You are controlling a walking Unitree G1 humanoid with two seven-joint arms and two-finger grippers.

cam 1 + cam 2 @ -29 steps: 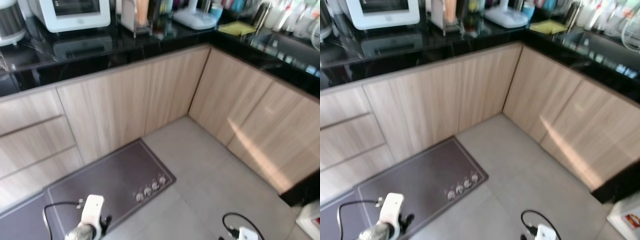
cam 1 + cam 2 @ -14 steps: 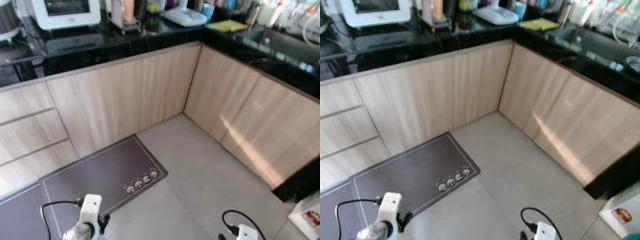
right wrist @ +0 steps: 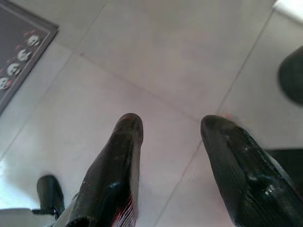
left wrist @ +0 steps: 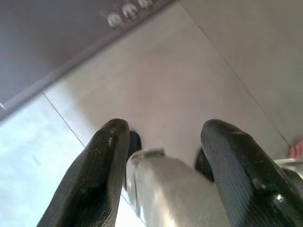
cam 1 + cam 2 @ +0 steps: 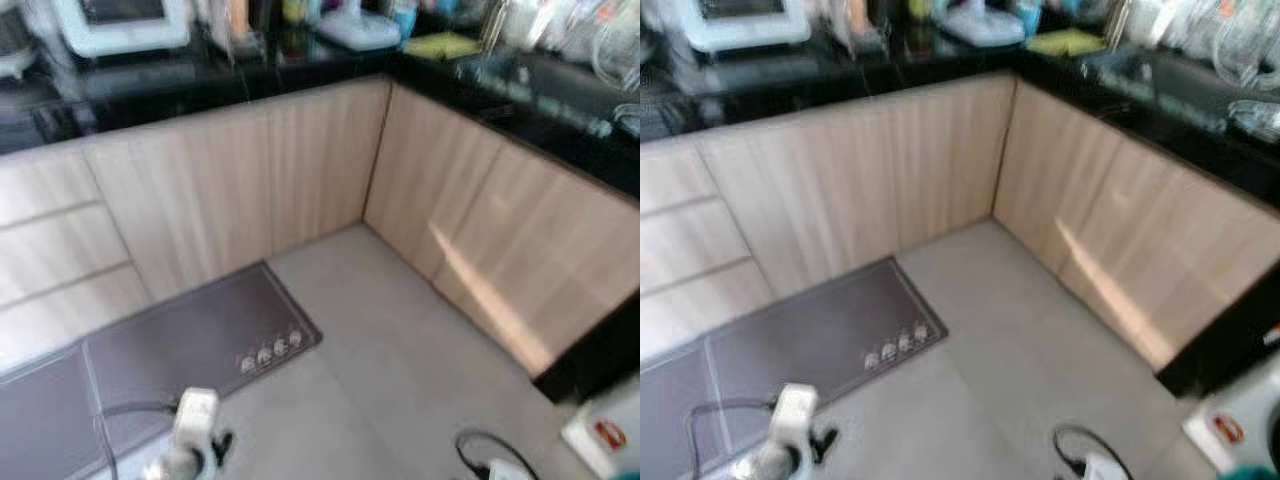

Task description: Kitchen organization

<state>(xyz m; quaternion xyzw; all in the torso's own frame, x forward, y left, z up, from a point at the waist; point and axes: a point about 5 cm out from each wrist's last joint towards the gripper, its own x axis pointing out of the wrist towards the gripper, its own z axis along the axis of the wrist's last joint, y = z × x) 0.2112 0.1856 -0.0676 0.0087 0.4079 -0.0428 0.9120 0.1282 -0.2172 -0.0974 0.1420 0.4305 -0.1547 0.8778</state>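
1. The black counter (image 5: 250,75), cluttered with a white appliance (image 5: 125,22) and a yellow cloth (image 5: 440,44), runs along the frame's top.
2. Wooden cabinets (image 5: 250,190) stand below.
3. A grey mat (image 5: 190,345) lies lower left on the tiled floor (image 5: 400,340).
4. Left gripper (image 4: 163,142) and right gripper (image 3: 170,137) hang over the floor, fingers apart, holding nothing.

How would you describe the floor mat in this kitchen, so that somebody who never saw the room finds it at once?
Start at the black L-shaped countertop with light wooden cabinets beneath it. On the grey tiled floor before the cabinets on the robot's left lies a dark grey-purple rectangular floor mat. A thin pale border line and a row of small round pale pictures near one corner set it apart from the plain tiles around it.
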